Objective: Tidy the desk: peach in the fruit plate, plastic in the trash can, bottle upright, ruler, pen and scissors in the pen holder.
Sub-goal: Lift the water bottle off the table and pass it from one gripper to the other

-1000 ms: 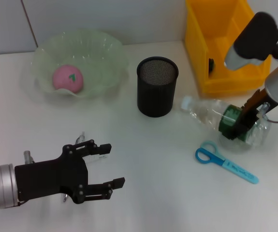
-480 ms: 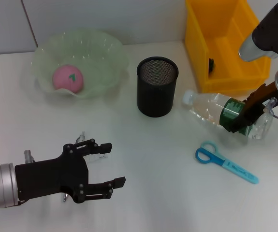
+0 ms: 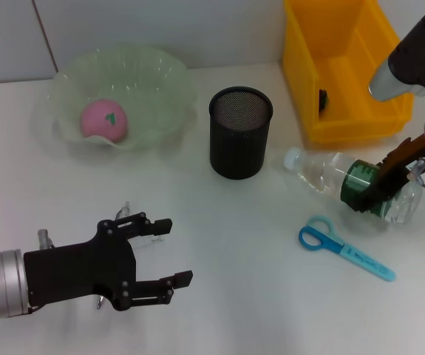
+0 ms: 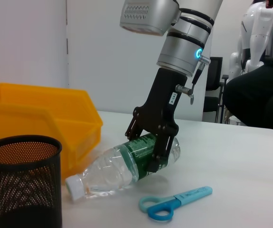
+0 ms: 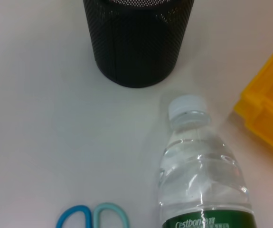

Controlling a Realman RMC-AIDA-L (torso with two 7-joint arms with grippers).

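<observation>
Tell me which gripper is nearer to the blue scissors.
Right. The right gripper is clamped on the bottle just beyond the scissors. The left gripper hovers open far across the table on the robot's left, with nothing in it.

Head view: high, looking forward and down across the desk [image 3: 219, 222]. Wrist views: low and close, sharing bottle [image 3: 345, 181] and scissors [image 3: 345, 251].

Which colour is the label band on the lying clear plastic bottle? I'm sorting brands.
Dark green with white lettering, on the clear plastic bottle; right wrist view shows it best.
</observation>
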